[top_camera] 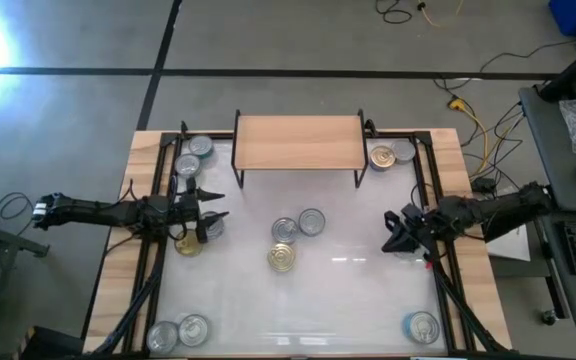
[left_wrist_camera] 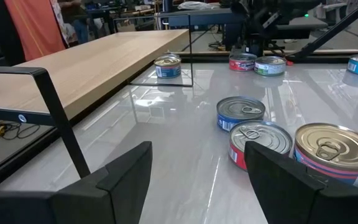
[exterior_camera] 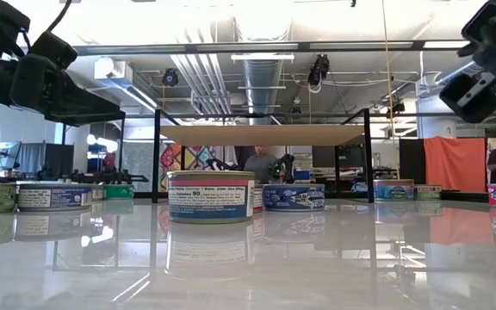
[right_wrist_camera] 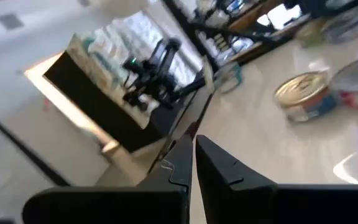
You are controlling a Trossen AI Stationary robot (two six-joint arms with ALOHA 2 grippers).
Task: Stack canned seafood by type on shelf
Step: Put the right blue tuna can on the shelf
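Tins lie scattered over a white tabletop with wooden edges, and I am the two dark arms reaching in from its sides. My left gripper hangs above the left part of the table, its two fingers spread apart with nothing between them. Just beside it sit a gold-topped tin and a silver-topped one. My right gripper waits above the right side, its fingers pressed together and holding nothing.

At the far edge stands the shelf, a light-wood board on thin black legs, with no tins on its top. Near the middle of the table three tins cluster close together: a gold-topped one nearest the front, and two silver-topped ones just behind it. My left wrist view shows these same three ahead of my fingers, the gold-topped tin nearest.

Two tins sit at the far left corner beside the shelf. Two more sit by the shelf's right end. Two tins rest at the near left corner, and a bluish one lies at the near right corner.
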